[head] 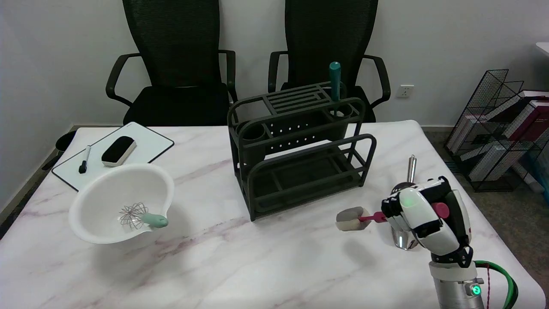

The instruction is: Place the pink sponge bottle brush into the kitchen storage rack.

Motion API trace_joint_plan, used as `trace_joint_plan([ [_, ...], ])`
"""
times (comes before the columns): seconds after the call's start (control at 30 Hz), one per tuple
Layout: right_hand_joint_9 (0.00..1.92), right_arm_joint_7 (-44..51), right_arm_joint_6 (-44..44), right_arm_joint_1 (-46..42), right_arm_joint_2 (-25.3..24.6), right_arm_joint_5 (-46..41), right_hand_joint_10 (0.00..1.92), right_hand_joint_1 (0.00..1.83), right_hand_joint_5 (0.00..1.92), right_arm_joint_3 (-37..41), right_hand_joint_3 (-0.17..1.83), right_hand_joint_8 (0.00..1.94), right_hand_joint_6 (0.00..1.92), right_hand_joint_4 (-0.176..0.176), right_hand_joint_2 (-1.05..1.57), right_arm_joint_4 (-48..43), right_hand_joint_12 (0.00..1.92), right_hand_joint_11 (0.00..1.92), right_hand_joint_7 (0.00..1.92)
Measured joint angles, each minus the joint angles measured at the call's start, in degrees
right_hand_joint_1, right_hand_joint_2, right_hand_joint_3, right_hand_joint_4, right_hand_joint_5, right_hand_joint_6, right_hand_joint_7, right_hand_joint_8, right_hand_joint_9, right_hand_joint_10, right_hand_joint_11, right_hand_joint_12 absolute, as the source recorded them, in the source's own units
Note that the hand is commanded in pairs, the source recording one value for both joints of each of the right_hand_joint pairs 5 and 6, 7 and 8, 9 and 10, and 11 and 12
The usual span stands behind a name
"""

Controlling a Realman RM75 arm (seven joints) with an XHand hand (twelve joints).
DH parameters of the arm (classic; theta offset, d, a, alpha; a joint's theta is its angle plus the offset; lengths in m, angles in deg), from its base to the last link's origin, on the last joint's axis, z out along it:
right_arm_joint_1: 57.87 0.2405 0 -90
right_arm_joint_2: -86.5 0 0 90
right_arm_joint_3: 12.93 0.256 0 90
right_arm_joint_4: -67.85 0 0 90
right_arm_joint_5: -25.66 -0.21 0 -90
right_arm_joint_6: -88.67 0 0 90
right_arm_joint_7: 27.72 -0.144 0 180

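Pink-handled sponge bottle brush (358, 218): gripped by handle in right hand (422, 214), fingers wrapped round it, sponge head pointing left, lifted well clear of desk (266, 266), near-right of storage rack (300, 146). Step: carry under way, judging by pose. Next: raise, move far-left, drop into a rack compartment.

One head view was provided. The camera sat above the near side of the table (240, 266) and looked down and across it toward the far wall (450, 51). The rack (300, 150) stood near frame centre at middle distance. The right arm (454, 283) entered from the lower right, closest to the lens.
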Motion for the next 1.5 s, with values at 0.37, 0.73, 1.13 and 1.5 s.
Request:
trace_joint_plan([
  [0.37,1.92,1.0,5.9,2.2,-0.1,0.2,1.92,0.88,1.92,0.8,1.37,1.92,1.92,0.0,1.57,-3.7,1.92,1.92,1.92],
  [0.73,1.92,1.6,20.4,9.4,1.7,-0.3,1.92,0.87,1.92,4.2,1.29,1.92,1.92,0.0,1.57,-10.0,1.92,1.92,1.92],
  [1.13,1.92,2.4,37.0,13.2,2.7,-2.9,1.92,0.84,1.92,12.1,1.71,1.92,1.92,0.0,1.57,-23.1,1.92,1.92,1.92],
  [1.5,1.92,3.6,41.8,9.6,2.0,-7.5,1.92,0.84,1.92,17.4,1.74,1.92,1.92,0.0,1.57,-30.6,1.92,1.92,1.92],
])
